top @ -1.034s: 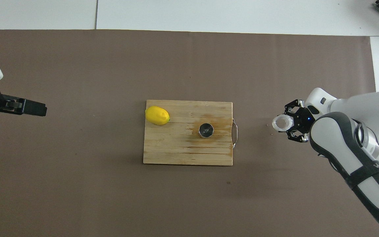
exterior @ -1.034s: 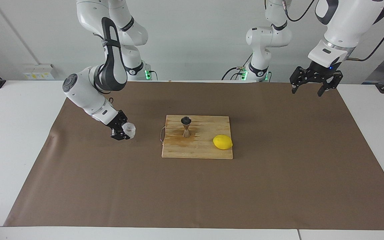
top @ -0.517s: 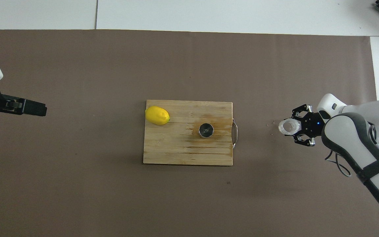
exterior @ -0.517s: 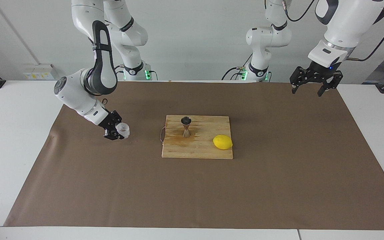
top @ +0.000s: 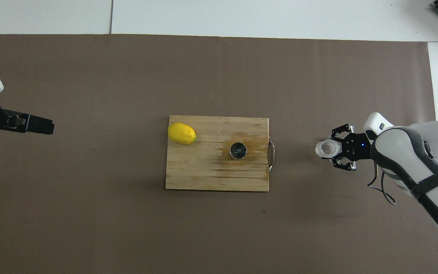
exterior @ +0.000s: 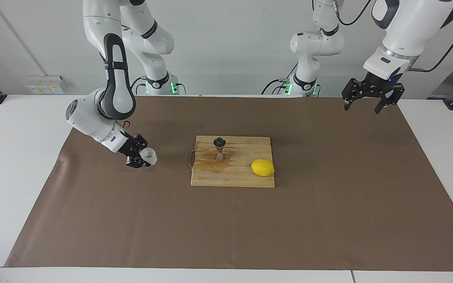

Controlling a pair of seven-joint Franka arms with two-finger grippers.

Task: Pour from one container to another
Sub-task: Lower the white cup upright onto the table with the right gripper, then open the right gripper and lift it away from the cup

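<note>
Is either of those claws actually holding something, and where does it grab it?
The right gripper holds the clear glass cup by its sides, tilted. The left gripper holds nothing.

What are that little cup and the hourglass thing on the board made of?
The cup looks like clear glass: see-through, whitish, with glinting sides. The hourglass jigger looks like silvery metal, shiny outside and dark inside. The board looks like pale wood with visible plank lines.

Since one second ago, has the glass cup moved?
Yes. The glass cup, held in the right gripper, has moved slightly down toward the table.
</note>
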